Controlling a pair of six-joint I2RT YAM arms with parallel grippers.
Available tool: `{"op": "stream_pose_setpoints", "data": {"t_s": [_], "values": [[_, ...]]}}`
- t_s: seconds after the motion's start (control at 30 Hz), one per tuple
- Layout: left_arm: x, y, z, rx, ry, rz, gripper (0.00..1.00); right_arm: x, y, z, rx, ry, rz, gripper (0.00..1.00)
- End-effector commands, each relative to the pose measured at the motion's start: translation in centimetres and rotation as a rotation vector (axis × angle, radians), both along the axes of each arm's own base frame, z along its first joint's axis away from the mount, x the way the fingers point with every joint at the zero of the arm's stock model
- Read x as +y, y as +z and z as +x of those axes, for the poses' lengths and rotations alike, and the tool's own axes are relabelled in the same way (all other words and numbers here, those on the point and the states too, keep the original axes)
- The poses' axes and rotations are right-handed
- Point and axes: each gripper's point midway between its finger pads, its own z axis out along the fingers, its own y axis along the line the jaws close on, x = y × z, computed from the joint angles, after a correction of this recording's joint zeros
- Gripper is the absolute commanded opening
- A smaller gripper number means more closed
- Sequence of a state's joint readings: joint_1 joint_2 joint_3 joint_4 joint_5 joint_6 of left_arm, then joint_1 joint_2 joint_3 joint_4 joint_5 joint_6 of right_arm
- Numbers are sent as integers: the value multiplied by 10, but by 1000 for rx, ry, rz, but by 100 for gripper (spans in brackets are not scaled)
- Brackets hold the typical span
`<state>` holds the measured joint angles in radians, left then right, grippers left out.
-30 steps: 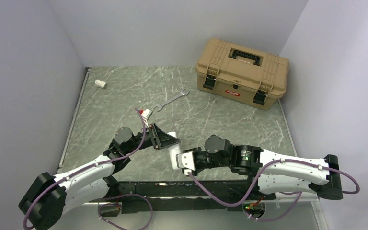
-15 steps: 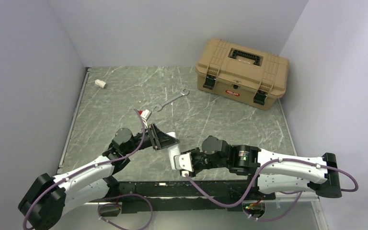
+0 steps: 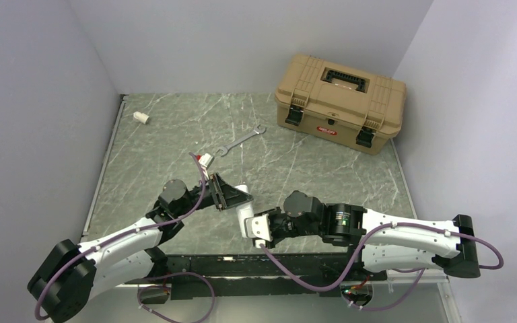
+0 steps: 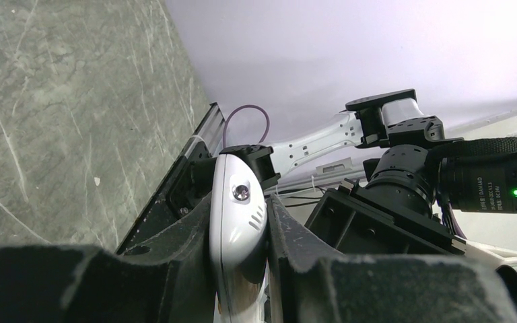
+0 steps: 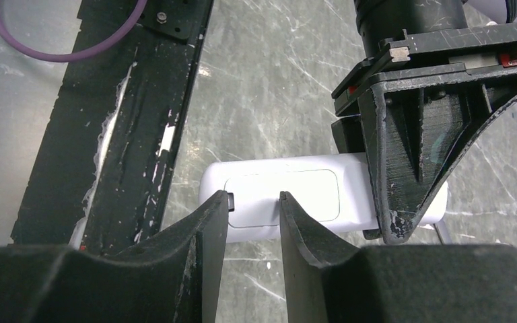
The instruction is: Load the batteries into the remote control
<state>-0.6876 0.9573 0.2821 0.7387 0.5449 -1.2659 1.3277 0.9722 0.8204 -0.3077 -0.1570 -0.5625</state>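
Remote control [image 3: 244, 214] is held close to the near edge of the table [image 3: 309, 168], between the two arms. From above, the left gripper [image 3: 227, 195] is closed around its far end. The right gripper [image 3: 254, 229] meets its near end from the other side. I find no batteries anywhere in this view. Farther back a tan toolbox [image 3: 340, 101] stands shut by the right wall, a metal wrench [image 3: 241, 140] lies in the middle, and a short white tube [image 3: 141, 117] sits in the far left corner.

In the left wrist view, the remote control stands on edge between the two black fingers [image 4: 188, 249], pressed from both sides. The right arm fills the space behind it.

In the right wrist view, the remote control lies across the picture with a rectangular cover [image 5: 309, 195] facing the camera. This cover looks flush and closed, though I cannot be fully sure. The right fingers [image 5: 212, 229] stand a narrow gap apart with nothing between them, and their tips are at the left part of the cover.

I judge the task to be at an early stage. The body is gripped and steady, but the cover must come off and both batteries must be found and put in.

The table is grey-green stone pattern with pale veins, and a black rail [image 5: 141, 101] runs along its front. Plain lilac walls [image 3: 242, 40] close it on three sides.
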Motion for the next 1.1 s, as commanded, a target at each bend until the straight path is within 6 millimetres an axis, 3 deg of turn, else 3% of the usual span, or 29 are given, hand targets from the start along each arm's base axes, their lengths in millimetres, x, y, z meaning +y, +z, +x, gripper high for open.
{"op": "stream_pose_setpoints", "data": {"t_s": [0.0, 0.53, 1.07], "values": [[-1, 13, -9, -47, -43, -44, 0, 4, 36, 12, -68, -35, 95, 35], [-2, 9, -8, -44, -37, -28, 0, 2, 43, 13, -79, -44, 113, 35], [-3, 13, -8, -43, -39, -39, 0, -2, 28, 5, -31, -27, 83, 35]]}}
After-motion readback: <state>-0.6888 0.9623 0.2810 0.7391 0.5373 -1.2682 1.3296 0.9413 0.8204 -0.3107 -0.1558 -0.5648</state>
